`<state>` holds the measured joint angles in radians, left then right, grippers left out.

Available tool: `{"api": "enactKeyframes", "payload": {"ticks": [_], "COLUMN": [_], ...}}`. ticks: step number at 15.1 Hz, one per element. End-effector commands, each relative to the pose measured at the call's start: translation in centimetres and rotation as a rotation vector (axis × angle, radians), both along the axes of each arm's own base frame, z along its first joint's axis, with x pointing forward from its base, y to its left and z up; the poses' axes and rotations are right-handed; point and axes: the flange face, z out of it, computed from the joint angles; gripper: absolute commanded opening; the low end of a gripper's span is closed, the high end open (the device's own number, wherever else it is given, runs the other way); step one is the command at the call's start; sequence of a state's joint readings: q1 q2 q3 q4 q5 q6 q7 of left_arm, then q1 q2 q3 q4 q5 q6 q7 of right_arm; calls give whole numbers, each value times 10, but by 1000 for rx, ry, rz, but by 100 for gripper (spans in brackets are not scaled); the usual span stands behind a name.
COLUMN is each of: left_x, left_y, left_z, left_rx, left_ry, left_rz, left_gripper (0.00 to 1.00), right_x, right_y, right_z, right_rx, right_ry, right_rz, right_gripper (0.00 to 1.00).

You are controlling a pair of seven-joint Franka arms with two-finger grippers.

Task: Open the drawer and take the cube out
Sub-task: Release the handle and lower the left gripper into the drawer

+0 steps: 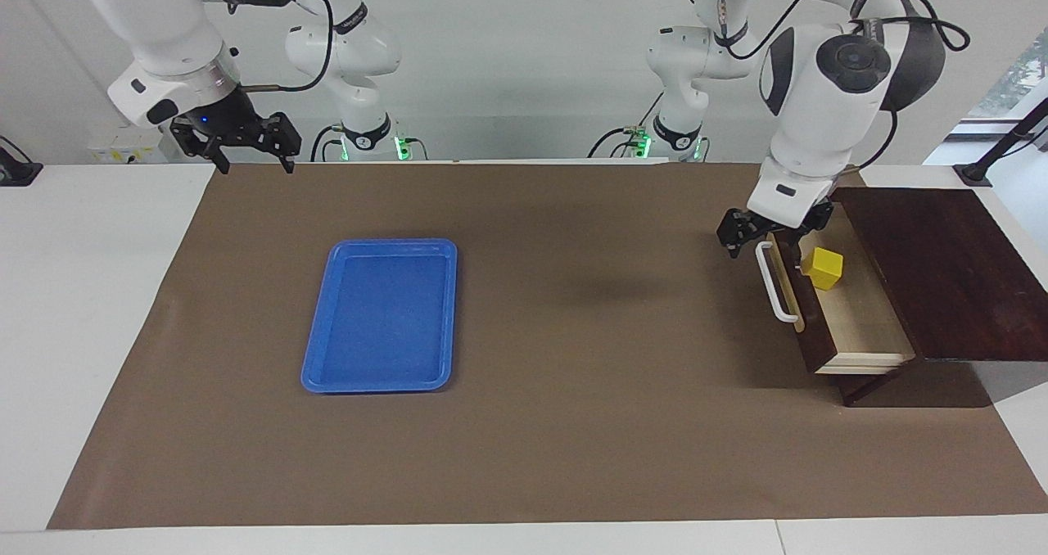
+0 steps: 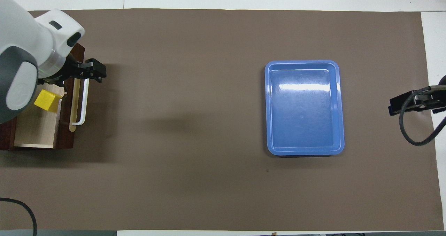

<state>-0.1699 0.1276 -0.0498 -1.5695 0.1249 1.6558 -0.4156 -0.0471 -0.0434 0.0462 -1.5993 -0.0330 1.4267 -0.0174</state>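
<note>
The drawer (image 1: 851,326) stands pulled out of its dark wooden box (image 1: 933,268) at the left arm's end of the table, and its pale inside shows. The yellow cube (image 1: 823,268) lies inside, close to the drawer front; it also shows in the overhead view (image 2: 46,100). My left gripper (image 1: 765,240) is at the end of the white bar handle (image 1: 776,285) that lies nearer to the robots, with its fingers apart well above the bar. My right gripper (image 1: 252,155) is open and empty, and waits raised over the table's edge at the right arm's end.
A blue tray (image 1: 318,367) lies empty on the brown mat (image 1: 573,375) toward the right arm's end. White table surface borders the mat on all sides.
</note>
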Motion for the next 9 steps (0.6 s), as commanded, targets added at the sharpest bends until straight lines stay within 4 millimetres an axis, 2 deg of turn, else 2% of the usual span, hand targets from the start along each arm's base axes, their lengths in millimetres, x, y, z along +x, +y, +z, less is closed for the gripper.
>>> {"api": "enactKeyframes", "payload": {"ticks": [1,2,5,7,9], "left_x": [-11,-13,-7,-5,-4], "left_y": [23,24,56,91,125], "left_z": [0,-3,-4,-11,-22], "left_rx": [-10,-15,-34,-44,-45], "left_ry": [-14,-47,-63,-67,-75], "left_rz": [329,447,606,762,828], "left_gripper": [100,100,100,100,100], "right_x": [-6,-6,-6,-6,-6], "right_y": [-6,-7,-6,-6,-7], "right_z": [2,1,2,1,1], "right_rx": [0,0,0,0,1], "right_ry": [-7,-6,-7,-6,-4], "right_rz": [7,7,8,8,8], "right_gripper": [100,100,100,100,100]}}
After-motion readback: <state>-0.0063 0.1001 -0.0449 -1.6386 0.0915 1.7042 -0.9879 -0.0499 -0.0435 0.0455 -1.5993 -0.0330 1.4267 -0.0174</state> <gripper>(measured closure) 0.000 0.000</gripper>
